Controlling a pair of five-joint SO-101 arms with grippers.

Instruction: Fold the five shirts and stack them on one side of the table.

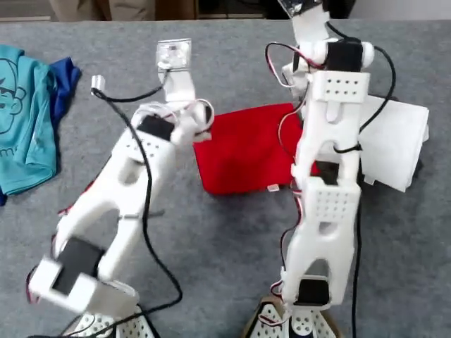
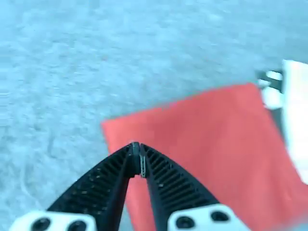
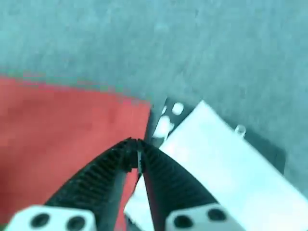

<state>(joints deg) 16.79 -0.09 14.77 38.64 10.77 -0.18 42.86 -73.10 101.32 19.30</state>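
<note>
A folded red shirt [image 1: 243, 151] lies flat in the middle of the grey table [image 1: 211, 239]. My left gripper [image 2: 137, 158] is shut, its tips well above the red shirt [image 2: 202, 139] near its left edge, with nothing visibly pinched; from above I see it at that edge [image 1: 201, 134]. My right gripper [image 3: 137, 156] is shut too, hanging over the seam where the red shirt [image 3: 62, 125] meets a folded white shirt [image 3: 226, 159]. The white shirt [image 1: 394, 137] rests on a dark garment [image 3: 161, 122] at the right. A teal shirt [image 1: 25, 116] lies crumpled on a blue one [image 1: 65, 81] at the far left.
The right arm's white body [image 1: 328, 176] stretches over the red shirt's right edge and hides it. Bare grey table lies in front of the red shirt and along the back. Cables [image 1: 148, 232] trail over the left arm.
</note>
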